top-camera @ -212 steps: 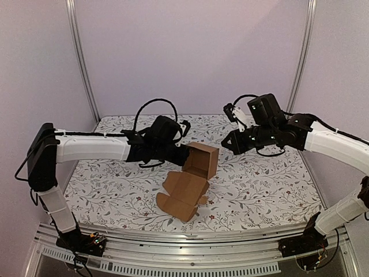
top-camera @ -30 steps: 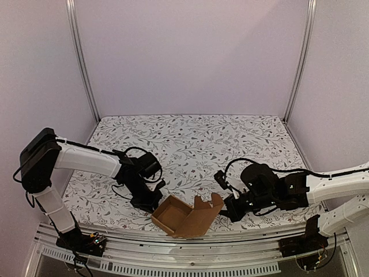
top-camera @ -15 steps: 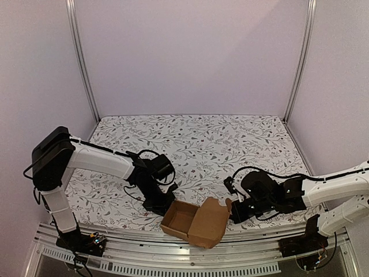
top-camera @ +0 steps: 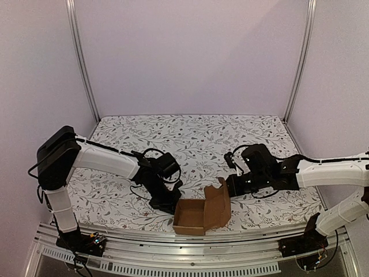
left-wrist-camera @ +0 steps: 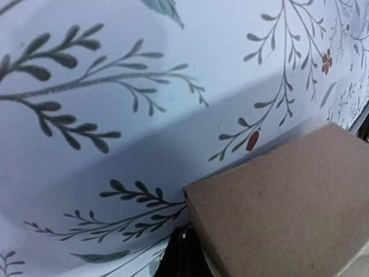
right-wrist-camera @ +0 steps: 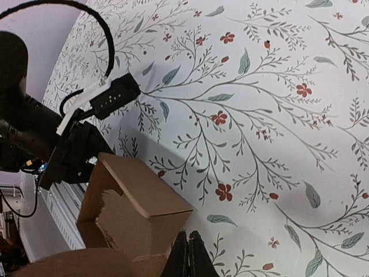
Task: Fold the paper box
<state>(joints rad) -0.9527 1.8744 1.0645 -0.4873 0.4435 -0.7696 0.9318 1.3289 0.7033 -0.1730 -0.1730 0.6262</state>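
The paper box is a brown cardboard cube with its top open, standing near the table's front edge. Its lid flap stands up on the right side. My left gripper is shut and low on the cloth, its tips against the box's left wall. In the left wrist view the box fills the lower right, and the left gripper sits beside its corner. My right gripper is shut just behind the lid flap. In the right wrist view the right gripper is at the box's near corner, with nothing between its fingers.
A floral cloth covers the table. A metal rail runs along the front edge, just below the box. Purple walls and two upright posts close in the sides and back. The left arm's cable shows in the right wrist view.
The box has slid right along the front edge and turned, and its lid now stands more upright. The left gripper followed it rightward. The right gripper moved away from the front edge.
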